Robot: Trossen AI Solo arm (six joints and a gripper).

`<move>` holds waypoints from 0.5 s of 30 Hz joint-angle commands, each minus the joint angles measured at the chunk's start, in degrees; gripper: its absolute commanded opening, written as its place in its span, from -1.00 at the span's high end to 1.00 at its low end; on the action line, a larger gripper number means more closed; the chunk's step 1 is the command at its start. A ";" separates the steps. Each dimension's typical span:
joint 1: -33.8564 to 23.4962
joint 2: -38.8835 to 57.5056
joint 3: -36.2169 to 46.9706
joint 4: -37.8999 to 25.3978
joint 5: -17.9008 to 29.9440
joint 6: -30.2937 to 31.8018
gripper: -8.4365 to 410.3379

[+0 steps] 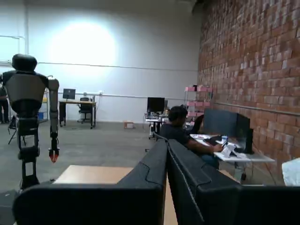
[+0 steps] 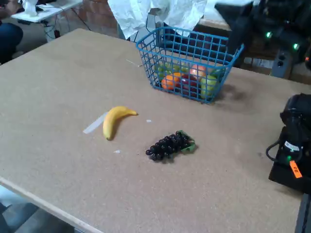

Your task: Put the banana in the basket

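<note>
The banana (image 2: 112,120) lies on its side on the tan table (image 2: 53,73), left of centre in the fixed view, with nothing touching it. The blue wire basket (image 2: 194,46) stands farther back and to the right, holding several round fruits. In the wrist view my gripper (image 1: 167,143) points level out into the room, its two black fingers (image 1: 145,173) pressed together with nothing between them. Neither banana nor basket shows in the wrist view. In the fixed view only a blurred black part of the arm (image 2: 262,24) shows, high at the right.
A bunch of dark grapes (image 2: 167,144) lies right of the banana, and a pale strip (image 2: 93,124) lies beside it. The arm's black base (image 2: 296,141) is at the table's right edge. White sheeting (image 2: 155,12) hangs behind the basket. A seated person (image 1: 180,129) and a humanoid robot (image 1: 28,108) are across the room.
</note>
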 commanded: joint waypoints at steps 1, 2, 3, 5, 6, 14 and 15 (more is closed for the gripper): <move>0.00 4.98 8.94 -4.55 0.00 -0.90 0.96; 0.00 6.82 11.52 -5.81 -0.04 -0.90 0.96; 0.00 8.98 14.12 -6.99 -0.04 -0.96 0.96; 0.02 13.25 19.39 -9.46 -0.07 -1.16 0.96; 0.02 15.56 21.92 -10.69 -0.11 -1.14 0.96; 0.17 35.26 36.04 -15.39 -2.99 2.97 0.96; 0.22 37.53 36.98 -15.30 -4.02 3.80 0.96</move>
